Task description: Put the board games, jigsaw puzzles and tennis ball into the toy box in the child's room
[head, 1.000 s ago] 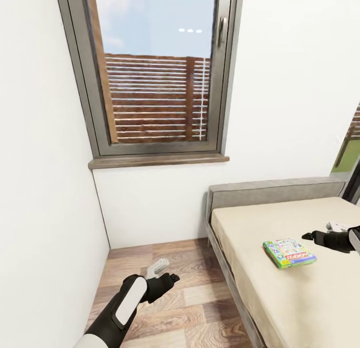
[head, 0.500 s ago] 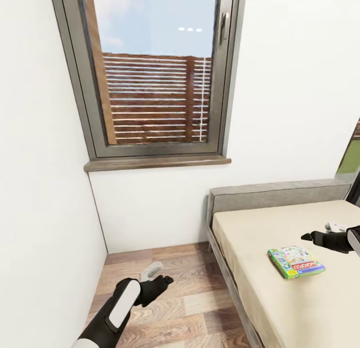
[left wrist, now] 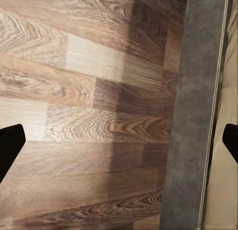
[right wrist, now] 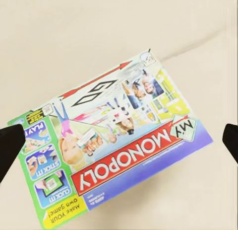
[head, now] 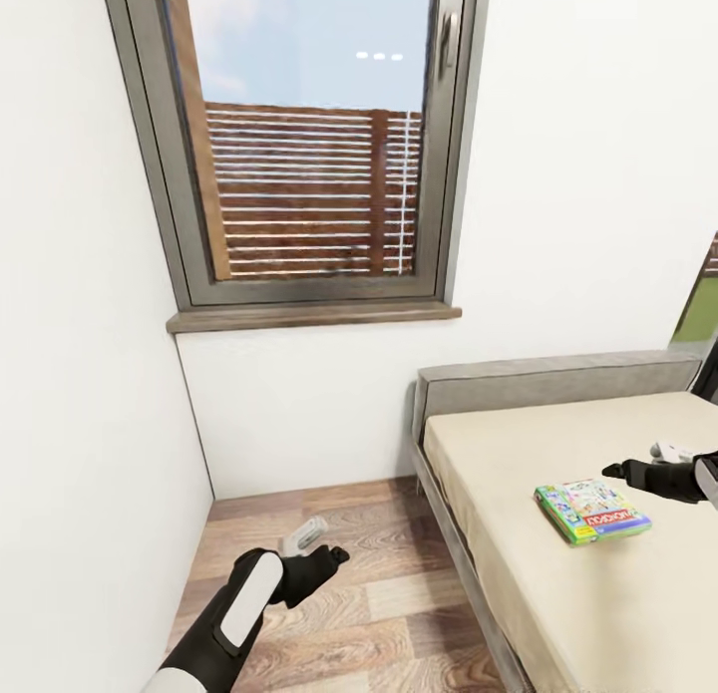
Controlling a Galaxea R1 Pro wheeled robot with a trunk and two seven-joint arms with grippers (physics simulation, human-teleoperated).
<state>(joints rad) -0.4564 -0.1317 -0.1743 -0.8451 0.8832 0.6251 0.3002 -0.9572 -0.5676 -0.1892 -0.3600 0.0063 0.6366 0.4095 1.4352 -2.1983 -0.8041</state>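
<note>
A green-edged Monopoly board game [head: 591, 511] lies flat on the beige mattress of the bed [head: 529, 593] at the right of the head view. My right gripper [head: 638, 461] hovers just above and beyond the box, open and empty. In the right wrist view the board game [right wrist: 114, 150] lies on the bed [right wrist: 74, 41] straight below the right gripper [right wrist: 119, 144], between its two spread dark fingertips [right wrist: 10, 150]. My left gripper [head: 311, 543] hangs open over the wood floor beside the bed, holding nothing.
A large window [head: 309, 145] with a wooden sill sits in the white wall ahead. A white wall [head: 80, 374] closes the left side. The wood-plank floor [head: 349, 593] runs between that wall and the grey bed frame [left wrist: 193, 115].
The whole view has shifted a little, so the camera moved. The left arm sits in a slightly different place. The board game now lies nearer under the right gripper.
</note>
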